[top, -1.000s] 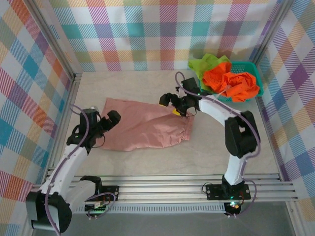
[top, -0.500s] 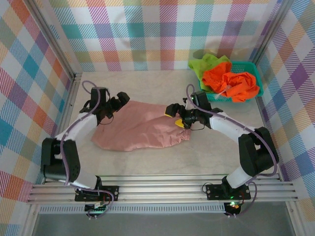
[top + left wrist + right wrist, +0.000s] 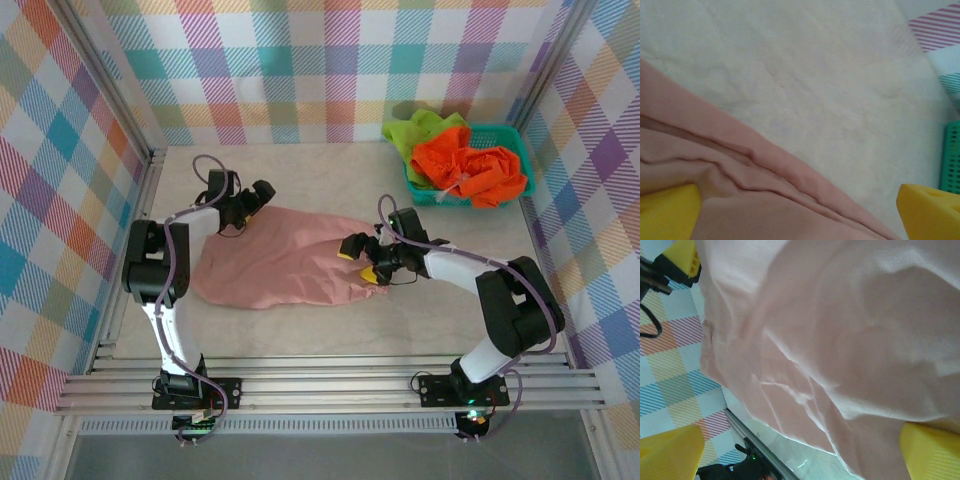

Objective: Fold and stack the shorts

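Gaping wide, left gripper (image 3: pixel 257 194) and right gripper (image 3: pixel 360 260) flank pink shorts (image 3: pixel 280 265), perhaps touching their edges; open table (image 3: pixel 310 175) beyond.

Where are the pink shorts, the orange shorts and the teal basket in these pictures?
pink shorts (image 3: pixel 285 265), top external view, middle of the spread cloth.
orange shorts (image 3: pixel 465 165), top external view, middle of the crumpled heap.
teal basket (image 3: pixel 497 129), top external view, far rim.

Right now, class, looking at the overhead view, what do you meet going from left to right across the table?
In order: left hand → right hand → lime green shorts → orange shorts. The pink shorts stretch past both hands, so they get no place.
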